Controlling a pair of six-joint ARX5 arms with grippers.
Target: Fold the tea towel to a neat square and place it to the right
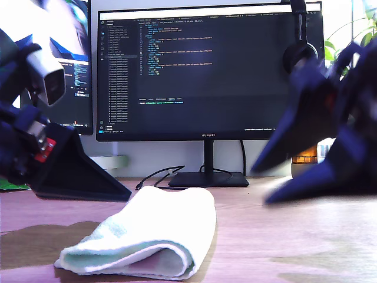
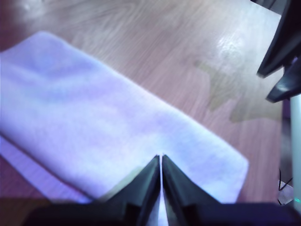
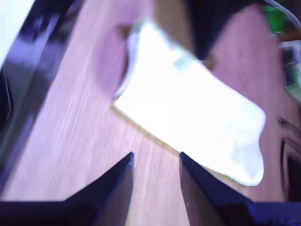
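Two claws hang above the wooden surface (image 1: 306,242), and neither one has hold of anything. My first claw (image 2: 161,162) has its two dark fingers pressed together, with only a thin line between the tips, and it hovers over the long edge of the tea towel (image 1: 150,236) without gripping the cloth. My second claw (image 3: 155,162) has its fingers apart with bare wood between them, and the towel lies just beyond its tips; this view is blurred. In the exterior view the tea towel lies in the lower middle of the picture, folded over into a long, thick band with a rounded fold toward the camera, white with a faint mint tone along the edge. One arm stands at the exterior view's left and another, blurred, at the exterior view's right, both apart from the cloth. Behind the towel a monitor (image 1: 206,71) with lines of code stands on its foot, and a black cable (image 1: 156,175) lies beside the foot.
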